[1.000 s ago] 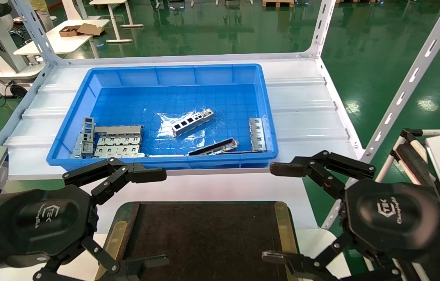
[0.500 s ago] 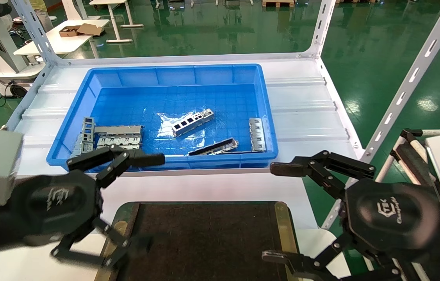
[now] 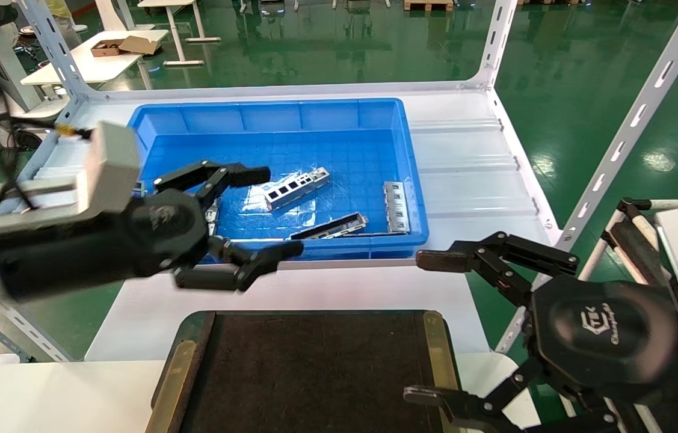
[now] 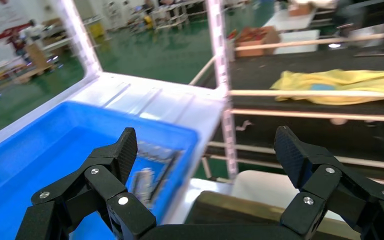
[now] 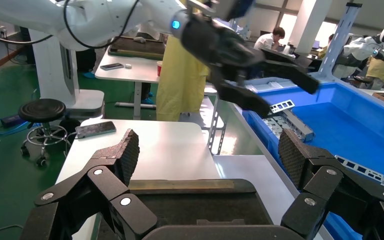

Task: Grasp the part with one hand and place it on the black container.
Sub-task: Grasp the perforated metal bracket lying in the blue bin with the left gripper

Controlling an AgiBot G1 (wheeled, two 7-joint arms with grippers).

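One second has swung my left black linkage-fingered gripper (image 3: 257,219) from the flat black felt tray (image 3: 308,373) to the blue plastic bin (image 3: 266,114), fingers spread, nearing the small silver windowed housing (image 3: 296,188) inside. Right gripper (image 3: 435,328) idles, spread.

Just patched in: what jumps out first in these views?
The left pincer, jaws wide open, reaches over the near rim of the blue bin, short of the part lying mid-bin. Nearer the robot sits the black container, nothing on its felt, with the right pincer open at its right edge.
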